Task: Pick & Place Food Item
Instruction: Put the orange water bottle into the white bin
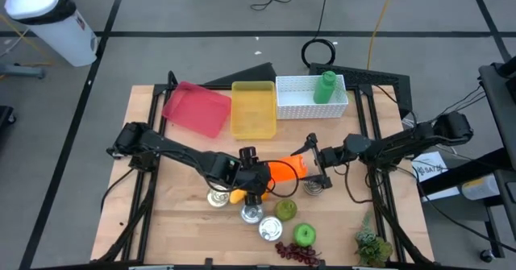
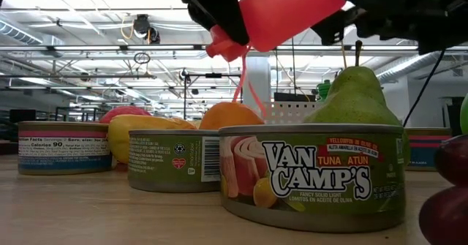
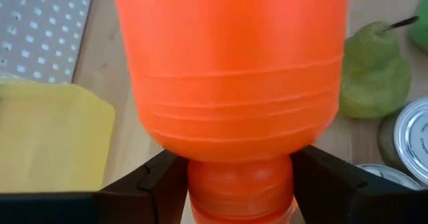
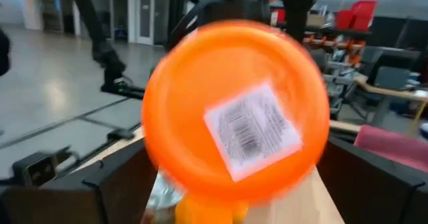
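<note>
Pinching orange bottle (image 1: 281, 171): left claw (image 1: 260, 176); right claw (image 1: 309, 167) spread. White basket (image 1: 343, 102) holds green bottle (image 1: 325, 87).

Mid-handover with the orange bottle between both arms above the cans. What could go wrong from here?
1. The left gripper pinches only the narrow neck of the orange bottle; until the right gripper at the base closes, the bottle may swing or slip.
2. It hangs above the tuna can, the pear and other cans; a drop could knock them.
3. The two arms are close and could collide.
</note>
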Tool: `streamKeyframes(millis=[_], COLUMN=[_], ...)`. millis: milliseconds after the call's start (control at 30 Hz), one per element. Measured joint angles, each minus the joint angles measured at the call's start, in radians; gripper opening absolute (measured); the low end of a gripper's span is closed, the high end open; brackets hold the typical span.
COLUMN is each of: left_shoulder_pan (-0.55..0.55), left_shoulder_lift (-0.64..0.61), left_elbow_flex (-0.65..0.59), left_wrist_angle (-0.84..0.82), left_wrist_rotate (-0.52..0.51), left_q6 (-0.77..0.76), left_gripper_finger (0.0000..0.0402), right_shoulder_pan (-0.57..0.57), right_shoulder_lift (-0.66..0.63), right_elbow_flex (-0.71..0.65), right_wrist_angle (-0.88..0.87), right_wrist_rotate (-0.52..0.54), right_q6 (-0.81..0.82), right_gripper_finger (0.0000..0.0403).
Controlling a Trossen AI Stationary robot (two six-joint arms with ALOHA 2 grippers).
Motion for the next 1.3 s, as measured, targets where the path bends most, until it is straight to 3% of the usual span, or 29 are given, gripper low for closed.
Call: streamKeyframes(millis=[133,300,667,833,967,1100,1233,1300], left_shoulder_pan=[0.006,0.004,0.011,0.008,-0.019,-0.061,-0.111,-0.12], left_shoulder_lift=[0.0,0.0,-0.006,-0.107,-0.195,-0.243,-0.244,-0.244], left_elbow_flex=[0.0,0.0,0.012,0.028,0.03,0.03,0.021,-0.023], left_wrist_angle=[-0.005,-0.006,-0.005,0.0,0.003,0.019,0.098,0.222], left_wrist_rotate=[0.017,0.017,0.043,0.083,-0.011,-0.174,-0.357,-0.397], left_q6=[-0.002,-0.021,-0.064,-0.068,-0.064,-0.028,0.041,0.112], left_gripper_finger=[0.0222,0.0231,0.025,0.0273,0.0286,0.0291,0.0286,0.0282], right_shoulder_pan=[0.021,0.024,0.022,0.002,-0.027,-0.047,-0.059,-0.059], right_shoulder_lift=[0.036,0.031,0.007,-0.031,-0.072,-0.126,-0.179,-0.179], right_elbow_flex=[0.039,0.05,0.05,0.039,0.022,-0.007,-0.056,-0.093], right_wrist_angle=[0.008,0.002,0.012,-0.04,-0.059,-0.024,0.154,0.28], right_wrist_rotate=[0.095,0.101,0.107,0.115,0.111,0.111,0.139,0.189], right_q6=[0.005,0.025,0.126,0.154,0.192,0.232,0.274,0.288], right_gripper_finger=[0.0369,0.0356,0.0221,0.0195,0.0193,0.0192,0.019,0.0186])
